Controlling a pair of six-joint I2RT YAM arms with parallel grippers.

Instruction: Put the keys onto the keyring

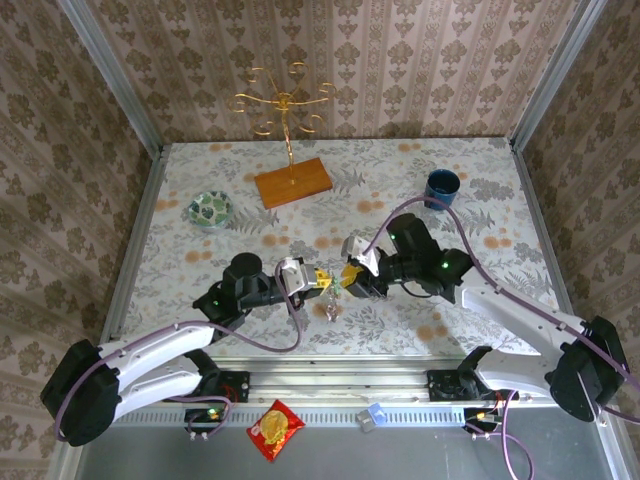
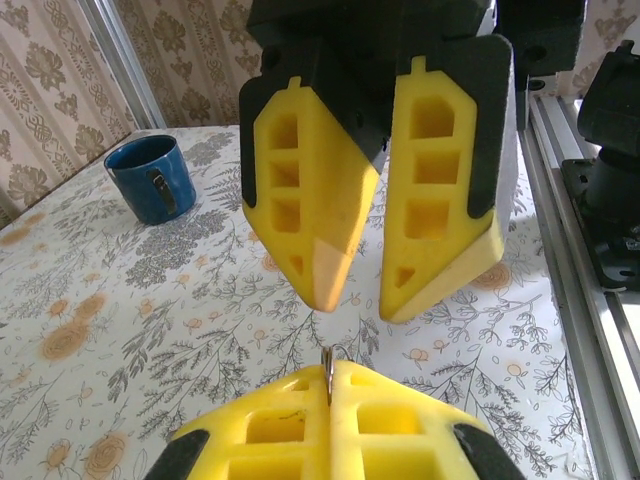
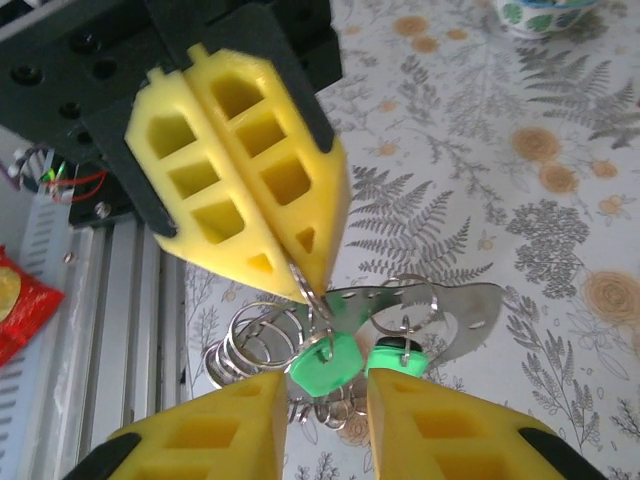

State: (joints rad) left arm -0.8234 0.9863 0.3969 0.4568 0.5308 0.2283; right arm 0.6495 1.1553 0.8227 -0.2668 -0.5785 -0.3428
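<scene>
The floral table (image 1: 180,250) bears a blue cup (image 1: 442,186), patterned bowl (image 1: 211,208) and wooden-based gold stand (image 1: 291,183).

Two keys (image 3: 325,362) with green heads and silver blades hang side by side on the keyring (image 3: 250,345), a coil of thin wire loops, near the desk's (image 3: 520,200) front edge.

2 green keys (image 3: 325,365), 1 keyring (image 3: 470,300), 1 blue cup (image 1: 442,185), 1 bowl (image 1: 211,208), 1 gold stand (image 1: 292,183).
</scene>
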